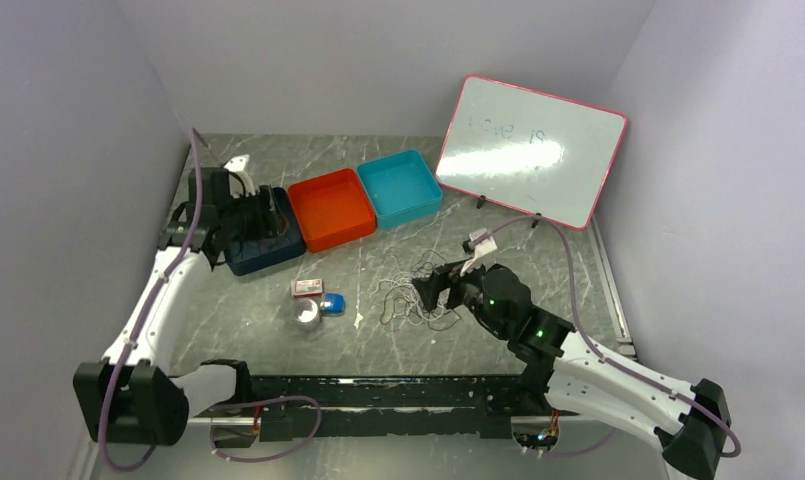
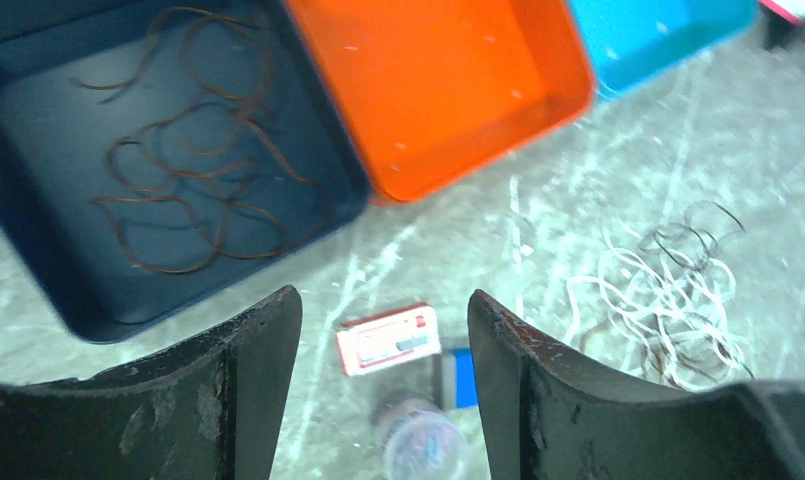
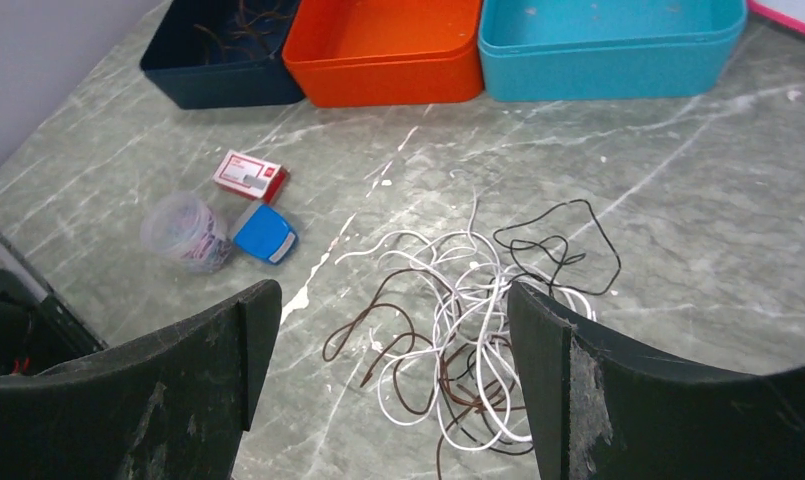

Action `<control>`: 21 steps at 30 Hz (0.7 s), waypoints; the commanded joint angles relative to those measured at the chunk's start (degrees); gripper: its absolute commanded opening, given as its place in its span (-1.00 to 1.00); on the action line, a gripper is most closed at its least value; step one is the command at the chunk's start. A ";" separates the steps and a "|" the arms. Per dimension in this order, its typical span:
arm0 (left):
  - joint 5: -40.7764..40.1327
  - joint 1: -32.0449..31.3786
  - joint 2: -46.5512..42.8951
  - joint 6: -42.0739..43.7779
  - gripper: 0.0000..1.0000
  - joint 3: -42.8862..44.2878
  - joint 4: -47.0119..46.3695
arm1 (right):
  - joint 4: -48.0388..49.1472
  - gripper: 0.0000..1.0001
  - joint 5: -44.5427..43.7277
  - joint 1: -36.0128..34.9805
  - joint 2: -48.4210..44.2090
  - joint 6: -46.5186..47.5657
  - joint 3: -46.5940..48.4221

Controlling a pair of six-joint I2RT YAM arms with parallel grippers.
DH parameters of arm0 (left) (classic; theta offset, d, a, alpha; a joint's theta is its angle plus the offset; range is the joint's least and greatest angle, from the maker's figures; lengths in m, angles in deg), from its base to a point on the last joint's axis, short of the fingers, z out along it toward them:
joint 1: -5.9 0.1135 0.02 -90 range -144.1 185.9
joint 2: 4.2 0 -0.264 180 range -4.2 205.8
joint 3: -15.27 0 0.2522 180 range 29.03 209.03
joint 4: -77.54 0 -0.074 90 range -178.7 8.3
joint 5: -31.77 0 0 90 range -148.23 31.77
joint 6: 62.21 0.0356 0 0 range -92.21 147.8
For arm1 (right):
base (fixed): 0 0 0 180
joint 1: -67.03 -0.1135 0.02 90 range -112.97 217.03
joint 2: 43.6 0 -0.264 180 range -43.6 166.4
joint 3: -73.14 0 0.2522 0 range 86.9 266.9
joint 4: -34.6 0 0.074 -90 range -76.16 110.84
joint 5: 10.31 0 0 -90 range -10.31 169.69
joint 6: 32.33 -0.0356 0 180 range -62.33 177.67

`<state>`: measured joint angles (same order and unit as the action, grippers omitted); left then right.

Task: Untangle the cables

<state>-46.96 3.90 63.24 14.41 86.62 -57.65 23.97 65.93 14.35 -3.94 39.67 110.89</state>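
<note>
Our marbled table (image 1: 278,345) and its load.
At the back we see a navy bin (image 3: 218,85), orange bin (image 1: 331,210) and teal bin (image 1: 400,188) in a row, a whiteboard (image 1: 531,150) beside them; nearer, a red box (image 1: 307,288), a clear jar (image 1: 306,312), perhaps a blue case (image 1: 333,304), and tangled cables (image 1: 410,295).

Top view: your right gripper (image 1: 433,291) sits at the right edge of the cables (image 1: 402,296), a loose tangle near the table's centre. Your left gripper (image 1: 266,217) hangs over the navy bin (image 1: 263,258), with the orange bin (image 1: 330,208) and the teal bin (image 1: 400,187) in a row to its right.
</note>
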 commanded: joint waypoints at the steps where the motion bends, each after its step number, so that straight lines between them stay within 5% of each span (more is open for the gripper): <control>1: 4.12 -6.11 -5.97 -3.06 0.32 -3.51 -3.34 | -12.31 0.74 -6.24 -0.31 2.29 -5.93 5.93; 10: 3.82 -22.04 -13.42 -13.69 0.21 -13.07 -11.50 | -30.41 0.70 -8.87 -0.02 11.66 -16.51 16.14; 21: -6.10 -43.96 -8.24 -20.61 0.15 -20.10 -22.54 | -27.99 0.62 1.26 4.20 14.54 -22.69 14.45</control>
<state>-48.25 -34.35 51.70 -3.19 67.23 -72.25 -4.40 63.26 17.36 11.01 20.32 126.25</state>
